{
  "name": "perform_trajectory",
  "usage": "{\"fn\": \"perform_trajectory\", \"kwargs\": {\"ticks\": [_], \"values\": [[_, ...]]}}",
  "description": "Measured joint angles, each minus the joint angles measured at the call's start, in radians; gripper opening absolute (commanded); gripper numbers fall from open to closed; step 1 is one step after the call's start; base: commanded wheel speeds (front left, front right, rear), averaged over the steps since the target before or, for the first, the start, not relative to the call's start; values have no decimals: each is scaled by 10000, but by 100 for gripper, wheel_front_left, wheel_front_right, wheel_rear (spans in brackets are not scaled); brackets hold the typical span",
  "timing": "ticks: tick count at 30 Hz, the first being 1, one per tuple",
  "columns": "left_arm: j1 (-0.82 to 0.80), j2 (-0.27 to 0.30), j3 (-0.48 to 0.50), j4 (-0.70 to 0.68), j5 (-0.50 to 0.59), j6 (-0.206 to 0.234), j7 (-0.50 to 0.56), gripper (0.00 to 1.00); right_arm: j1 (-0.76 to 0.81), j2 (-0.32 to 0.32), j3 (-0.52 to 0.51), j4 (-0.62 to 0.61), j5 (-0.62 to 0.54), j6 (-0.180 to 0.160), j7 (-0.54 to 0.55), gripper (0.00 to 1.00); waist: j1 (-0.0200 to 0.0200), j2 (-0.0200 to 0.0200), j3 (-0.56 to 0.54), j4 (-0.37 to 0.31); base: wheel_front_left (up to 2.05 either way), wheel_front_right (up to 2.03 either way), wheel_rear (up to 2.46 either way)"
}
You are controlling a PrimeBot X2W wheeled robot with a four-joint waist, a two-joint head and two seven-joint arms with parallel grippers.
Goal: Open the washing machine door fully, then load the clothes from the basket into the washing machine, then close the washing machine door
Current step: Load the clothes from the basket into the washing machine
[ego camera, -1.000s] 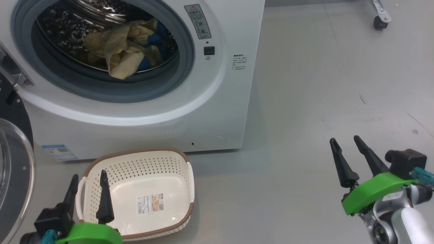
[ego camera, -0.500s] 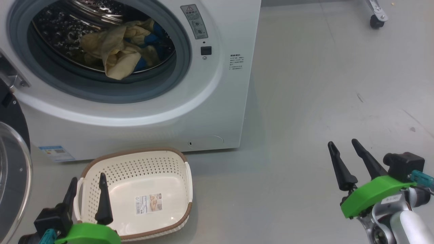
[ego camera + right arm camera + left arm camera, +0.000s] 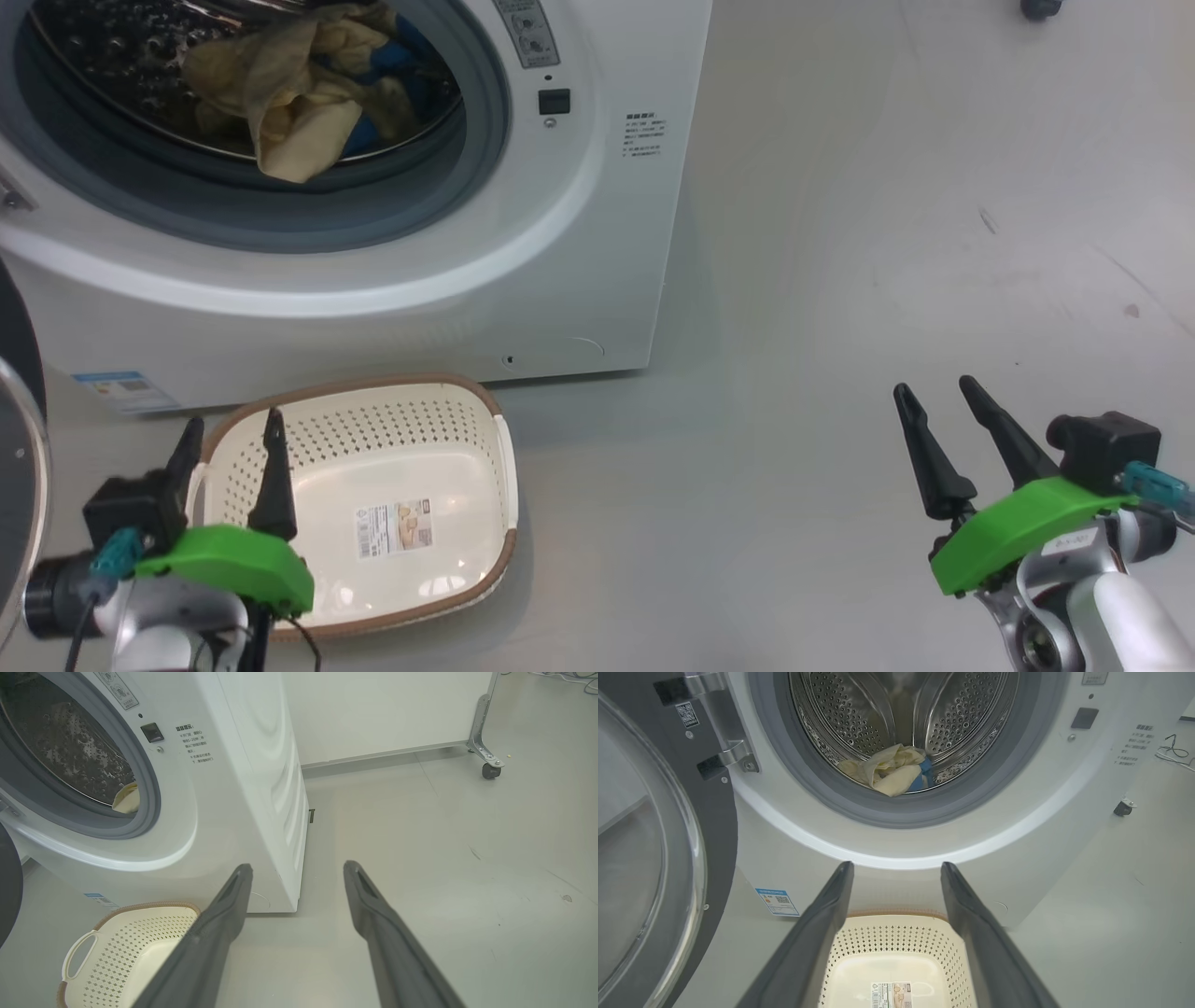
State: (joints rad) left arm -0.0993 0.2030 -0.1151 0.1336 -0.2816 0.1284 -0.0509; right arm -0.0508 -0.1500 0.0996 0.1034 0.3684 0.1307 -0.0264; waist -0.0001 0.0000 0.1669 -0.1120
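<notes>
mostly cropped washing machine door (image 3: 718, 849); clothes (image 3: 892, 770) partly hidden in drum (image 3: 966, 718); left gripper (image 3: 233, 422), right gripper (image 3: 934, 387) spread, empty

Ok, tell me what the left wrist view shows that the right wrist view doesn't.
Left wrist, not right: the glass and metal hinge of the washing machine door, blue fabric among the clothes, the basket's sticker.
Right wrist, not left: the washing machine's side panel, a basket handle, a white board behind.
Both: the drum with pale yellow clothes, the basket, the blue label.
</notes>
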Motion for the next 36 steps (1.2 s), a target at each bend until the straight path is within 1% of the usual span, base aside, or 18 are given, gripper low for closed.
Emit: {"fn": "perform_trajectory", "kwargs": {"ticks": [3, 10, 13, 20, 27, 34, 36], "values": [[-755, 309, -73, 293, -2, -205, 577, 100, -91, 42, 65, 10, 17, 0, -33, 100, 0, 0, 249, -97, 0, 0, 0], [-3506, 1241, -178, 1152, -109, -1014, 2456, 100, -705, 291, 353, 234, 142, 0, -314, 100, 0, 0, 1046, -526, 0, 0, 0], [-4786, 1593, -174, 1678, -207, -1292, 3160, 100, -966, 378, 558, 491, 282, 0, -541, 100, 0, 0, 1398, -837, 0, 0, 0], [-7158, 2368, -201, 3141, -188, -1712, 4694, 100, -1474, 646, 1053, 1103, 525, 0, -1181, 100, 1, 0, 2352, -1645, 0, 0, 0], [-8983, 3074, -318, 4380, -73, -1990, 5545, 100, -2151, 779, 1452, 1632, 821, 0, -1716, 100, 2, -1, 3563, -2429, 0, 0, 0], [-10159, 3463, -464, 5177, 253, -1979, 5674, 100, -2520, 872, 1735, 1875, 922, 0, -1952, 100, 3, -1, 4544, -2861, 0, 0, 0], [-10348, 3540, -466, 5381, 284, -1900, 5645, 100, -2545, 874, 1793, 1933, 980, 0, -1988, 100, 3, -1, 4731, -2949, 0, 0, 0]]}}
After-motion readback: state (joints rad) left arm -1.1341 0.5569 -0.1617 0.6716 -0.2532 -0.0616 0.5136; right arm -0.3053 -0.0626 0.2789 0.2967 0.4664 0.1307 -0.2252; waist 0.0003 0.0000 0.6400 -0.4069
